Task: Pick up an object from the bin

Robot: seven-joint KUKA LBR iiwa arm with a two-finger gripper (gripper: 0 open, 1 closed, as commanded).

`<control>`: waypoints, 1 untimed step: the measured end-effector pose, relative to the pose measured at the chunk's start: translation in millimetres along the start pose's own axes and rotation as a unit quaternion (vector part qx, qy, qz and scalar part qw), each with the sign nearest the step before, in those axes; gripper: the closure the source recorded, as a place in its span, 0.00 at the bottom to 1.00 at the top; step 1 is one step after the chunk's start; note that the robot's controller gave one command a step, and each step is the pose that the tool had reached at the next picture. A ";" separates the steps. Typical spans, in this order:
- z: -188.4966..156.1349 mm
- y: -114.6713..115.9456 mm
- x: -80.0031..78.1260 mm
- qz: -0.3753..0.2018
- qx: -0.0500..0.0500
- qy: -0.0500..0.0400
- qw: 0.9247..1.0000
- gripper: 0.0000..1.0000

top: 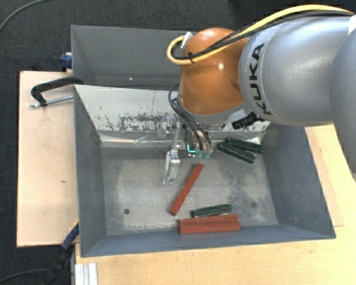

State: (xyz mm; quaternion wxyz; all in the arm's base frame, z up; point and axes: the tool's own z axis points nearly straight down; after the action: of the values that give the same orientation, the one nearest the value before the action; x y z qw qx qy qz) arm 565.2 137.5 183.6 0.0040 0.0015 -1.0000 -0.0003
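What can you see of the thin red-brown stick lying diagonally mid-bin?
The thin red-brown stick is a straight, slim bar, matte, possibly wood or plastic. It lies flat on the grey metal bin floor, diagonal: one end toward the rear right, the other toward the front left. Only the floor visibly touches it.

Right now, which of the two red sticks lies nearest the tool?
The thin slanted red stick mid-bin, its upper end just beside the tool. The thicker red bar lies farther off, flat along the bin wall nearest the camera.

Silver arm (308,70) lettered KUKA, orange wrist cover (210,79), yellow cable (314,8), black wires (179,107) below
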 end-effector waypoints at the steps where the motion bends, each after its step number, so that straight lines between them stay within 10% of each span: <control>1: 36.4 -57.8 15.8 -0.062 0.001 -0.002 0.998 0.00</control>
State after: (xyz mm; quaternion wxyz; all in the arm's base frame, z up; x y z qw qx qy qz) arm 549.3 79.7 147.3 0.0019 0.0634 -0.9980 0.0009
